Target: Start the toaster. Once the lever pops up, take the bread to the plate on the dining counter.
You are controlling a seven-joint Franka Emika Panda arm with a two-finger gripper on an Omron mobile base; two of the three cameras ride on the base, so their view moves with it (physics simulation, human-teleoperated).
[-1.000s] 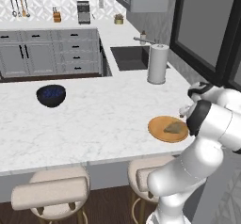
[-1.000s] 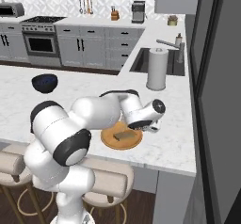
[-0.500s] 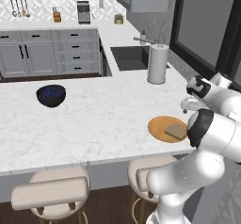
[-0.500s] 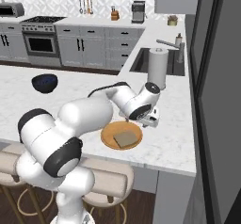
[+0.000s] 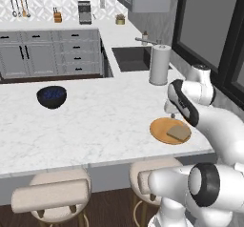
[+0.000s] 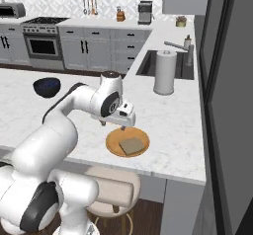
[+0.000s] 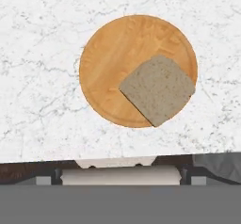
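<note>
The bread [image 7: 157, 89] lies flat on the plate [image 7: 115, 53], off-centre, with one corner reaching the rim or perhaps just over it. The plate sits on the dining counter [image 5: 95, 126] near its front edge, towards the right-hand corner, above a round stool [image 5: 52, 192]. The gripper [image 6: 123, 125] hangs over the plate, clear of it, jaws spread wide and holding nothing. A dark bowl [image 5: 51, 97] stands well apart towards the counter's left end, a paper-towel roll [image 6: 165, 72] at the back beside the sink.

The bread [image 7: 157, 89] lies on the plate [image 7: 113, 53]. The plate sits on the surface [image 5: 105, 121], near its edge. The bowl [image 5: 51, 97] sits far to the left.
</note>
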